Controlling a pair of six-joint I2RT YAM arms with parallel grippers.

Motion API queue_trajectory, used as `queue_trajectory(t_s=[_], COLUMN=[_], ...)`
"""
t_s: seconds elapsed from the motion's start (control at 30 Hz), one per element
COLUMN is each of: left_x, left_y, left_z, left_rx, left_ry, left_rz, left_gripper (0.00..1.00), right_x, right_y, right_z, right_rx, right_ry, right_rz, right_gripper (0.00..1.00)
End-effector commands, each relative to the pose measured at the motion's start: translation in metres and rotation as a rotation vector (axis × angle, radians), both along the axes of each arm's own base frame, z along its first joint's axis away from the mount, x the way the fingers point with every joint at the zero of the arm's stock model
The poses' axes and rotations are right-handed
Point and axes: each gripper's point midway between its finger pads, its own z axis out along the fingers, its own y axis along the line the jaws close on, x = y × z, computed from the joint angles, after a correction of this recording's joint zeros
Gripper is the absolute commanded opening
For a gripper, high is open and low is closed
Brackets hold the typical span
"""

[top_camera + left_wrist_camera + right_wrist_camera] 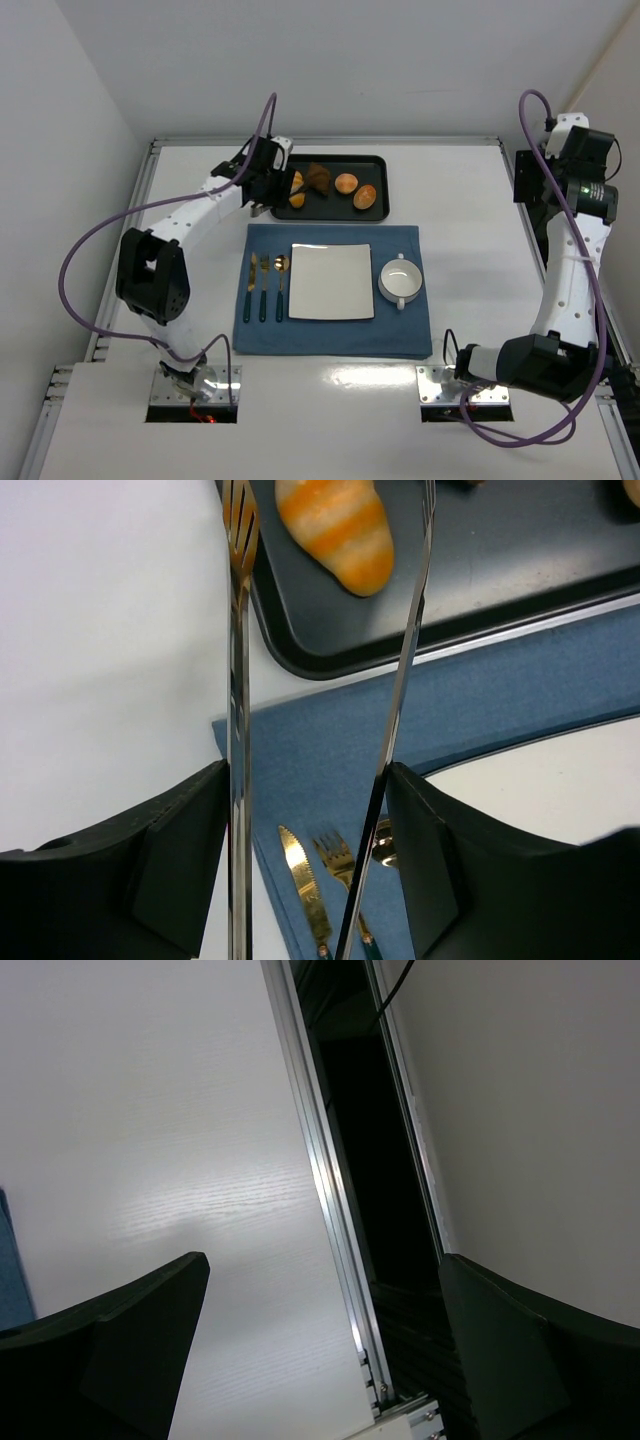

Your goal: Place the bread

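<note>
left tool (305,780): bottom of its wrist view, half closed, fingers pressed on both arms of the metal tongs (238,730).
tongs: arms run up the frame over the blue mat (480,710), with the tips spread either side of the bread; contact unclear.
bread (335,530): top centre, on the black tray (480,590) near its corner; oblong, golden-yellow with orange bands.
right tool (320,1290): fingers wide apart, nothing held, over the white table's right edge.

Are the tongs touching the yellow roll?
Apart. Left wrist view: bare tray shows between the bread and each arm of the tongs, though the tips run out of frame.
</note>
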Motion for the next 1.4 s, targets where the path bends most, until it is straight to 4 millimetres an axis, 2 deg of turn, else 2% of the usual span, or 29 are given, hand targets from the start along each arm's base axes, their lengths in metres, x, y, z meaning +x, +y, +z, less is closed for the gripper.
queue_trajectory(t_s=[0.0, 0.5, 0.53, 0.57, 0.63, 0.73, 0.87, 1.07, 1.17, 1.27, 1.3, 1.33, 1.37], left_x=[0.015, 0.026, 0.026, 0.028, 0.029, 0.034, 0.035, 0.032, 0.032, 0.031, 0.031, 0.032, 0.031], left_y=[-0.002, -0.006, -0.006, -0.005, -0.005, -0.007, -0.005, -0.015, -0.013, -0.011, -0.009, -0.007, -0.006], left_z=[0.011, -0.007, -0.013, -0.009, -0.020, -0.016, -0.022, -0.031, -0.030, -0.032, -0.025, -0.025, -0.012], left_rx=[-0.014, 0.003, 0.008, 0.011, 0.020, 0.016, 0.036, 0.058, 0.071, 0.081, 0.092, 0.099, 0.096], left_ry=[-0.054, -0.028, -0.016, -0.028, -0.007, -0.018, -0.003, 0.007, 0.003, 0.010, -0.005, -0.008, -0.036], left_rz=[0.035, 0.027, 0.027, 0.034, 0.034, 0.034, 0.034, 0.018, 0.017, 0.023, 0.022, 0.029, 0.021], left_gripper=[0.59, 0.58, 0.58, 0.58, 0.55, 0.52, 0.51, 0.51, 0.41, 0.28, 0.20, 0.18, 0.16], right_x=[0.000, 0.001, 0.001, 0.001, 0.001, 0.001, 0.004, 0.004, 0.006, 0.007, 0.007, 0.007, 0.007], right_y=[-0.003, -0.007, -0.007, -0.007, -0.007, -0.007, -0.007, -0.007, -0.007, -0.008, -0.008, -0.008, -0.008], right_z=[0.010, 0.014, 0.014, 0.014, 0.014, 0.014, 0.015, 0.015, 0.012, 0.015, 0.015, 0.015, 0.015], right_rx=[-0.002, -0.005, -0.005, -0.005, -0.005, -0.005, 0.000, 0.000, 0.004, 0.000, 0.000, 0.000, 0.000], right_ry=[-0.046, -0.054, -0.054, -0.054, -0.054, -0.054, -0.056, -0.056, -0.048, -0.056, -0.056, -0.056, -0.056], right_rz=[-0.019, -0.028, -0.028, -0.028, -0.028, -0.028, -0.019, -0.019, -0.019, -0.019, -0.019, -0.019, -0.019], right_gripper=[1.00, 1.00, 1.00, 1.00, 1.00, 1.00, 1.00, 1.00, 1.00, 1.00, 1.00, 1.00, 1.00])
